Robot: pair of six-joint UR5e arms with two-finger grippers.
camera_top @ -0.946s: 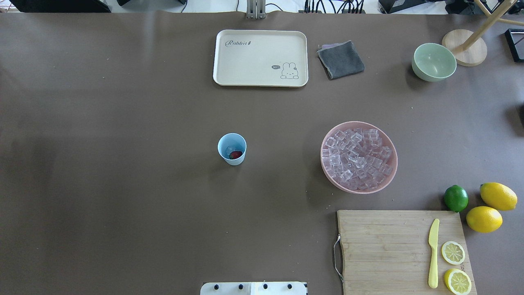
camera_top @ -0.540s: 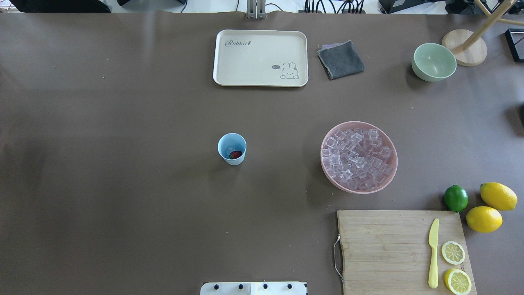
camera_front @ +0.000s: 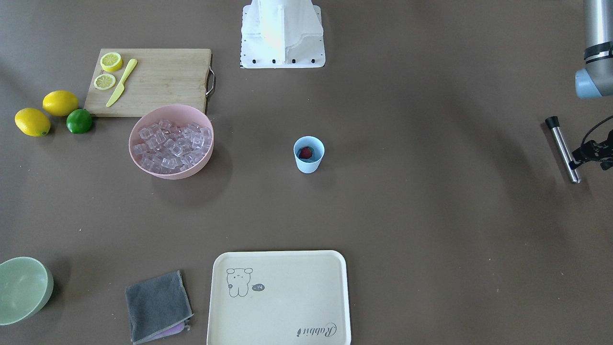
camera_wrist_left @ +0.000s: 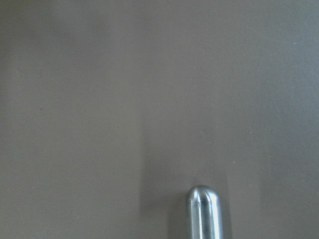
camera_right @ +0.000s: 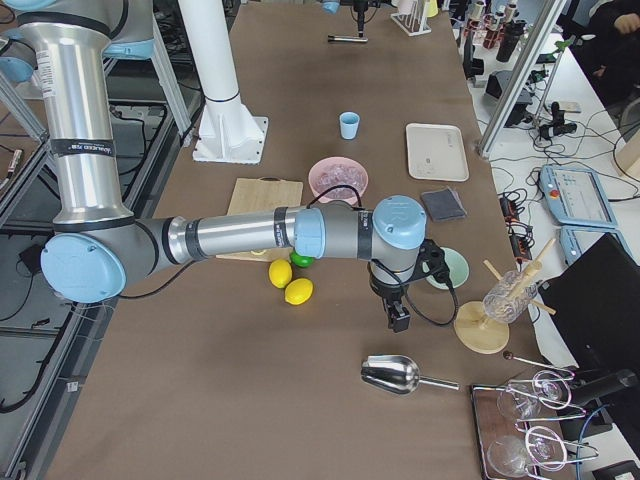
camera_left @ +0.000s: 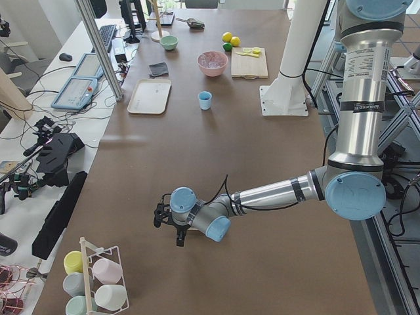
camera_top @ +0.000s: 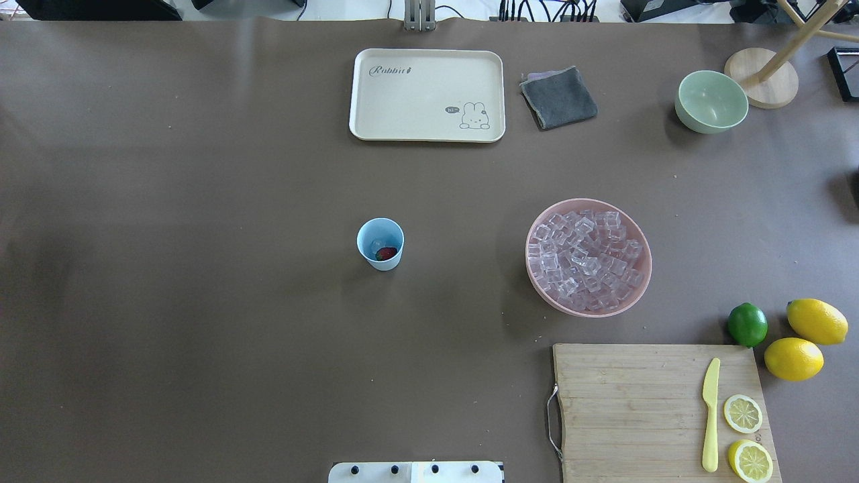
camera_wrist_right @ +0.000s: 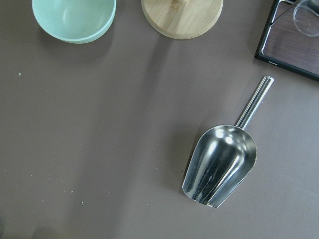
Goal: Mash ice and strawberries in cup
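I am reading the table cover [camera_top: 201, 302] as a matt brown sheet, paper-like and faintly creased. The cup [camera_top: 380, 244] is showing as smooth pale blue plastic. The ice [camera_top: 587, 261] is looking clear and glassy, catching highlights inside a matt pink plastic bowl [camera_top: 577, 312]. At the near right, I am noting a bare wooden board [camera_top: 624, 402] with visible grain, carrying a smooth yellow plastic knife [camera_top: 711, 416]. The far tray [camera_top: 416, 100] is appearing matt cream, and the cloth [camera_top: 558, 97] beside it soft grey fabric. The scoop [camera_wrist_right: 219, 167] is reflecting like polished metal. The rod [camera_front: 562, 149] is showing shiny steel with a black cap.
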